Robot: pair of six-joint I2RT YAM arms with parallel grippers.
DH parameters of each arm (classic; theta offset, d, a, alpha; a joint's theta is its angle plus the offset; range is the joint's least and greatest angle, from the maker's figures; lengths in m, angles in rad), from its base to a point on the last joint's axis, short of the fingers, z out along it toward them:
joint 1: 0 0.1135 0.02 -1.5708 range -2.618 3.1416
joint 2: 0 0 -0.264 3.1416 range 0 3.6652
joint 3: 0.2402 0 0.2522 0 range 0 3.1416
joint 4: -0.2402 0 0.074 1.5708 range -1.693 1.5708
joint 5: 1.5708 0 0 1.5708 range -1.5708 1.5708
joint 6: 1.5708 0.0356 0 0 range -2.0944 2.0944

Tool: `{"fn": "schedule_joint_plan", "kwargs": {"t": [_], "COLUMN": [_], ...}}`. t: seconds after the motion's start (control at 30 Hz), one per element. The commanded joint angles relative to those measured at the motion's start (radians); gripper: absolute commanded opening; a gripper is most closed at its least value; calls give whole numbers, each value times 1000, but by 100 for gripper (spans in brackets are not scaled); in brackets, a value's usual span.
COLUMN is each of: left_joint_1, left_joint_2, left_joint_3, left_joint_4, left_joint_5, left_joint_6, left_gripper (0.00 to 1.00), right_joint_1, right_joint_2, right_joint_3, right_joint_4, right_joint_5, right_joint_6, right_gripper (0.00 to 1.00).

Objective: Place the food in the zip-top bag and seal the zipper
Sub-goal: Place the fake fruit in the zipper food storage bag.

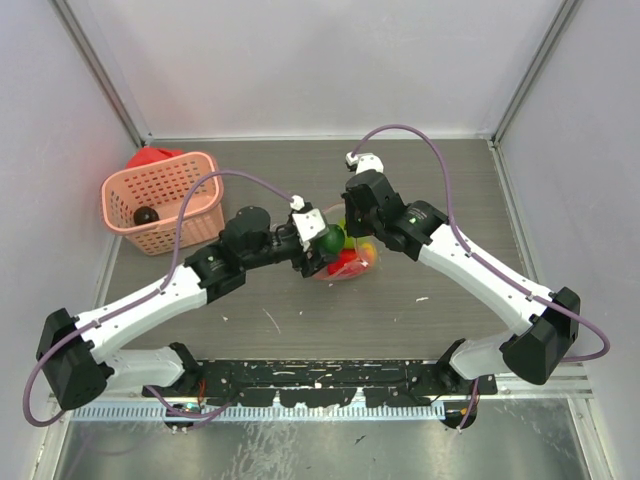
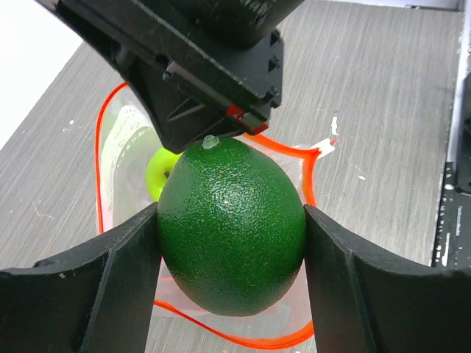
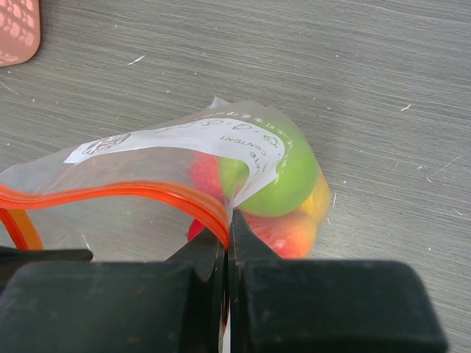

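Observation:
My left gripper is shut on a dark green toy fruit, one piece of the food, holding it just above the open mouth of the zip-top bag. The red-orange zipper curves round below the fruit. A yellow-green piece shows inside the bag. My right gripper is shut on the zipper at the bag's rim and holds that edge up. Green, red and orange-yellow food lies in the bag. From above, both grippers meet over the bag at mid-table.
A pink lattice basket stands at the back left with one dark piece in it and something red behind it. Its corner shows in the right wrist view. Walls close in the table's left, right and back.

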Motion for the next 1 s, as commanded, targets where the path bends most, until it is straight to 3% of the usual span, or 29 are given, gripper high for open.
{"fn": "schedule_joint_plan", "kwargs": {"t": [0.0, 0.43, 0.8, 0.97], "left_joint_1": [-2, -3, -3, -3], "left_joint_2": [11, 69, 55, 39], "left_joint_3": [-5, 6, -7, -4], "left_joint_4": [101, 137, 134, 115], "left_joint_5": [-84, -290, -290, -290], "left_joint_6": [37, 17, -38, -60], "left_gripper": [41, 63, 79, 91], "right_joint_1": [-4, -2, -4, -4], "right_joint_2": [-28, -29, -28, -26], "right_joint_3": [37, 35, 27, 28], "right_joint_4": [51, 58, 74, 75], "right_joint_5": [-9, -32, -51, -53], "right_joint_6": [9, 13, 22, 23], "right_gripper": [0, 0, 0, 0]}}
